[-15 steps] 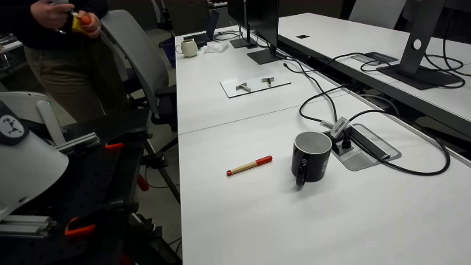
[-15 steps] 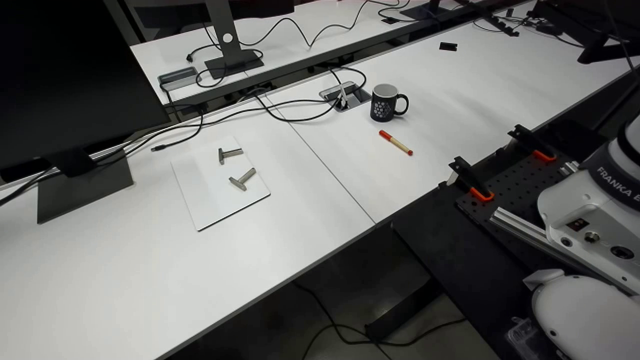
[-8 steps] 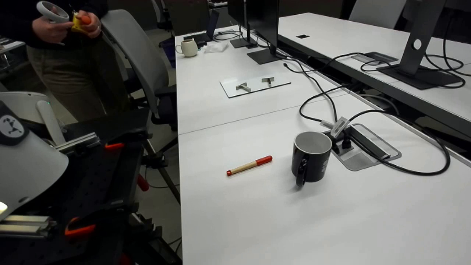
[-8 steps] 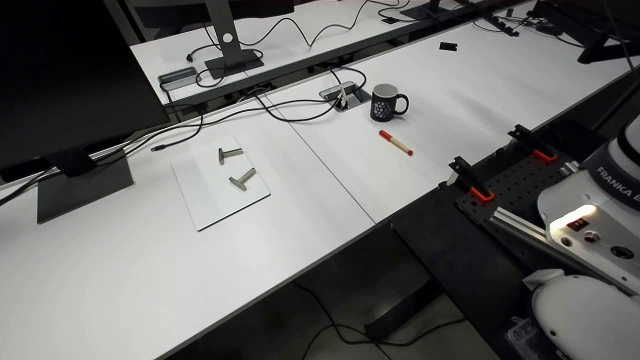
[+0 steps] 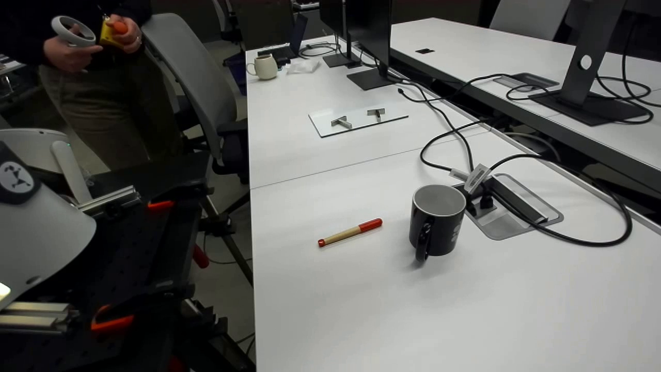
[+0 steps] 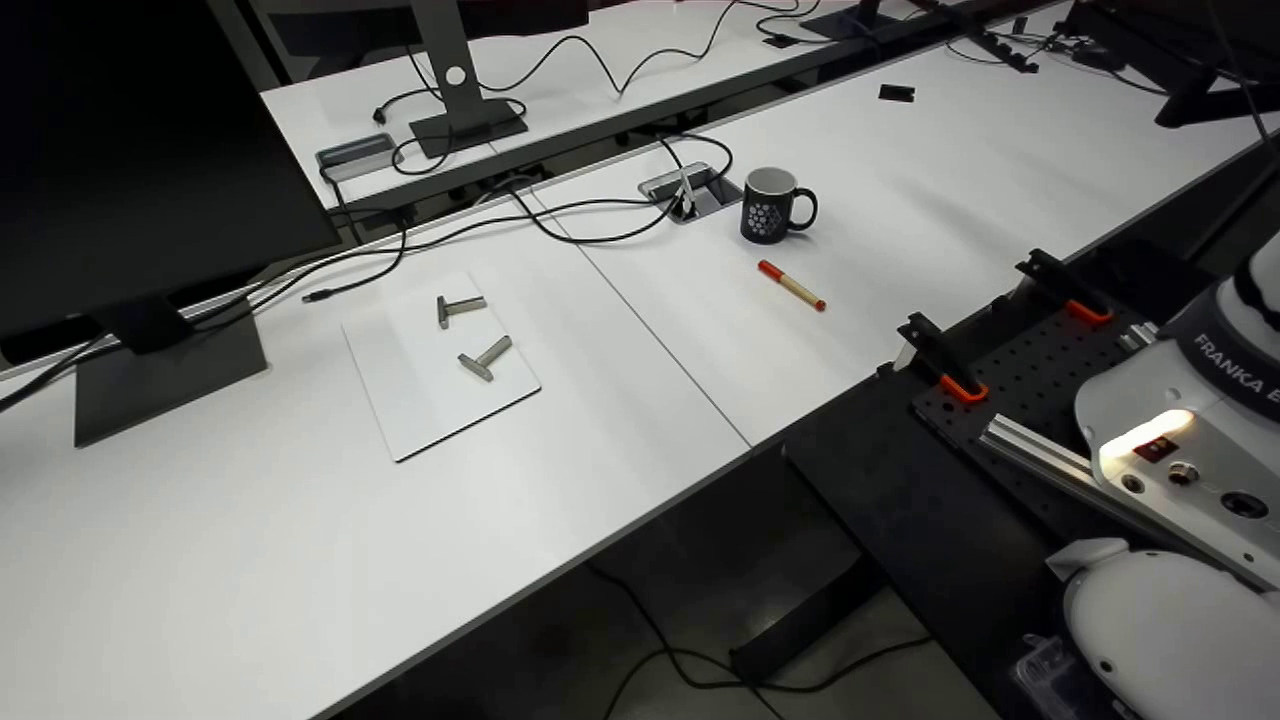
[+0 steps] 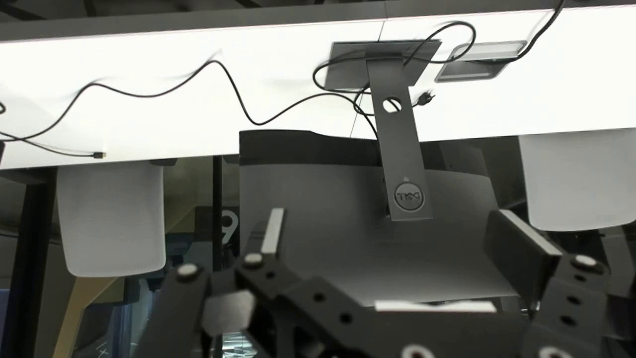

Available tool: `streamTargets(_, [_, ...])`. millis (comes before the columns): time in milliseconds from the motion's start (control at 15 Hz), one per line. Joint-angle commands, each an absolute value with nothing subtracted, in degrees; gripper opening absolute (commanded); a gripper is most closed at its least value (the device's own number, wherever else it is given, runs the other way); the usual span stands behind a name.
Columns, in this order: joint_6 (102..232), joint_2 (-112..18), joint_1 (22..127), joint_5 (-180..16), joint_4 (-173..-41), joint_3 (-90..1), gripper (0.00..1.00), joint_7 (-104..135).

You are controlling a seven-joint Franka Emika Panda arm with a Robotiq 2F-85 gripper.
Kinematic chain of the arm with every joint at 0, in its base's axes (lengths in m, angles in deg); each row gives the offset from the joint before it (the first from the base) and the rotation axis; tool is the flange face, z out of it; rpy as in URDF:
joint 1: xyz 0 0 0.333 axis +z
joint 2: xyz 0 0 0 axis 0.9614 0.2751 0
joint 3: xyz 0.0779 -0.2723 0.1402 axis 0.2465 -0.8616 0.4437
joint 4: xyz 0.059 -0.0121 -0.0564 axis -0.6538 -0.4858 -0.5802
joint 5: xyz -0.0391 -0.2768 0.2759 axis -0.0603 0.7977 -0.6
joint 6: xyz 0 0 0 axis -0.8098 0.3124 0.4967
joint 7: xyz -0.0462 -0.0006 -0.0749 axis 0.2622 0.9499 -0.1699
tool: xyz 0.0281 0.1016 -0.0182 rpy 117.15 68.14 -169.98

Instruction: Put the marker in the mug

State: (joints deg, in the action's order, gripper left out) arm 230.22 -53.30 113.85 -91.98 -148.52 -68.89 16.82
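Two brands showed, FRANKA on the white robot arm (image 6: 1230, 440) and inverted DELL on a grey stand (image 7: 400, 154), the black gripper (image 7: 392, 233) gaped wide, empty, and the tan-and-red marker (image 6: 792, 286) lay on the white tabletop (image 6: 620, 420) near the glossy black mug (image 6: 765, 222).

I am looking at an office. Long white desks (image 5: 361, 310) are standing side by side, a Dell monitor (image 7: 343, 214) and a laptop (image 5: 298, 39) are sitting on them, and gray office chairs (image 5: 193, 77) are standing beside them.
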Motion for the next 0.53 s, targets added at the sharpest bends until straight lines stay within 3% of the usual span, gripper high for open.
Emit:
streamTargets(0, [230.68, -48.29, 99.49, -93.3, -143.99, -54.49, 1.0, 18.03])
streamTargets(467, [230.71, -40.32, 85.14, -92.27, -136.79, -42.0, 1.0, 17.61])
